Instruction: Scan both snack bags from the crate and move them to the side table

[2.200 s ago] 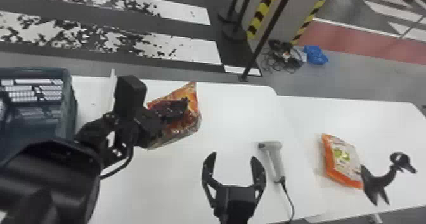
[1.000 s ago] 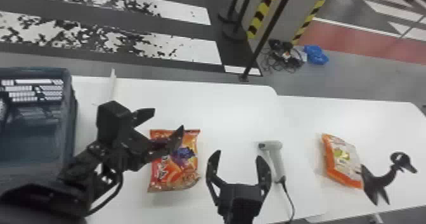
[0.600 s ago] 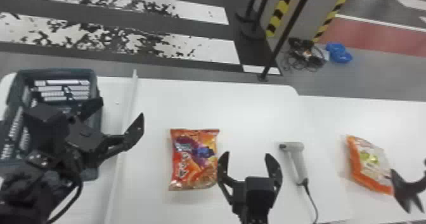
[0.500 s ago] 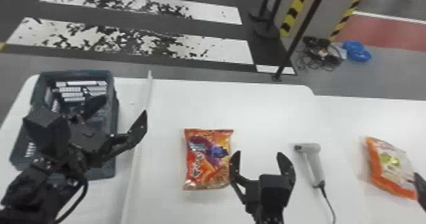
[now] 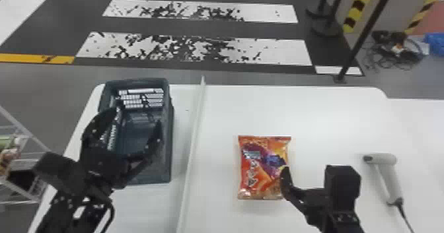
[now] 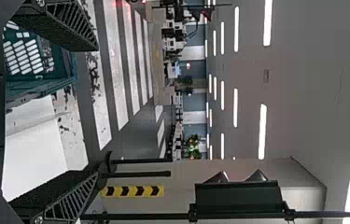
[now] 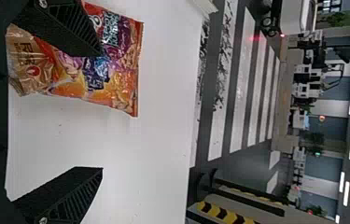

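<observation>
The snack bag (image 5: 262, 169) is glossy, crinkled plastic film. On the left, the crate (image 5: 170, 133) looks like dull, hard plastic. The counter (image 5: 314, 116) is smooth with a faint sheen; the scanner (image 5: 389, 176) on the right looks like smooth plastic. The left claw (image 5: 137, 116) is matt, its fingers (image 6: 60, 25) ribbed.

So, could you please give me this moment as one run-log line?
left gripper: open, at crate; right gripper: open, by snack bag; snack bag: unheld, between crate and scanner; scanner: unheld

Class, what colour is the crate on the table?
The crate is dark blue-grey, seen best in the head view.
</observation>
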